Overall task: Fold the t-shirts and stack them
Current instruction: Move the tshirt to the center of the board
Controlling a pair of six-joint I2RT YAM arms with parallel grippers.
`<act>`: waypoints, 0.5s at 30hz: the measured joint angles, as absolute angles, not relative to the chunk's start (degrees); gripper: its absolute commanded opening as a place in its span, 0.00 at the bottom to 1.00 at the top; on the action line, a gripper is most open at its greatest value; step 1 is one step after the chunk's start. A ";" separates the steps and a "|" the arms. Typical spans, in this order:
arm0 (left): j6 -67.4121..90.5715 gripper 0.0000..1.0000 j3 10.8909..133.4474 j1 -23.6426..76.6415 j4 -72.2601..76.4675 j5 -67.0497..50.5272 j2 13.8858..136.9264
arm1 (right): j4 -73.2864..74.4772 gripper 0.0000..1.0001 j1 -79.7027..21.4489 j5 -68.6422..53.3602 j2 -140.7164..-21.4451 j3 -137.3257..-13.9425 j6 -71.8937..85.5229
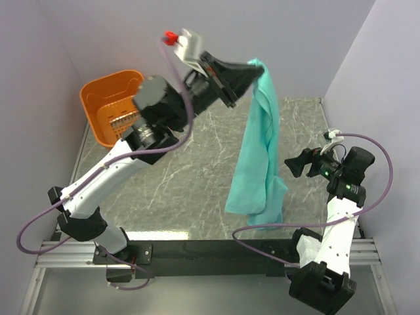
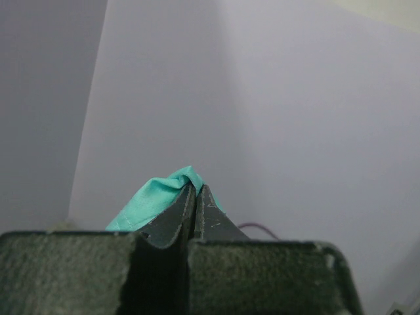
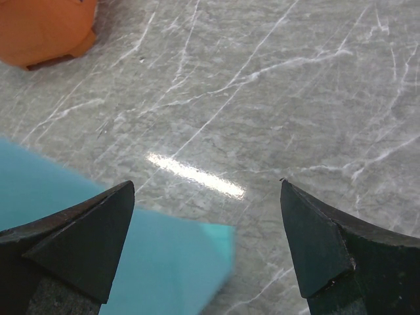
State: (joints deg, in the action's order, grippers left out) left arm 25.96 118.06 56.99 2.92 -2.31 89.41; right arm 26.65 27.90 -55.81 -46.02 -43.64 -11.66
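A teal-green t-shirt point(image 1: 260, 151) hangs in a long bunch from my left gripper point(image 1: 241, 82), which is raised high over the back of the table and shut on its top end. In the left wrist view a fold of the t-shirt point(image 2: 157, 195) is pinched between the closed fingertips point(image 2: 195, 189). The lower hem hangs near the table's front edge. My right gripper point(image 1: 294, 165) is open, just right of the hanging cloth and apart from it. Seen from the right wrist, the t-shirt's point(image 3: 170, 262) blurred bottom corner lies between the spread fingers point(image 3: 92, 230).
An orange plastic basket point(image 1: 108, 105) stands at the table's back left corner; its foot shows in the right wrist view as the basket point(image 3: 46, 29). The grey marble table point(image 1: 190, 170) is walled at the back and both sides.
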 measured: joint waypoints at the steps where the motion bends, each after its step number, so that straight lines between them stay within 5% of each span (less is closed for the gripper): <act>1: 25.54 0.00 115.74 56.99 3.09 -1.78 89.14 | 26.68 0.98 27.90 -55.51 -46.02 -43.64 -11.70; 15: 20.43 0.00 88.01 54.33 3.05 7.97 86.32 | 26.72 0.98 28.05 -54.35 -46.04 -43.64 -12.53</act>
State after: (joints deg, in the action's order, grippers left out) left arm 20.43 88.01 54.33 3.05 7.97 86.32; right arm 26.72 28.05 -54.35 -46.04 -43.64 -12.53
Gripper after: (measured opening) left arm 0.015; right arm 0.978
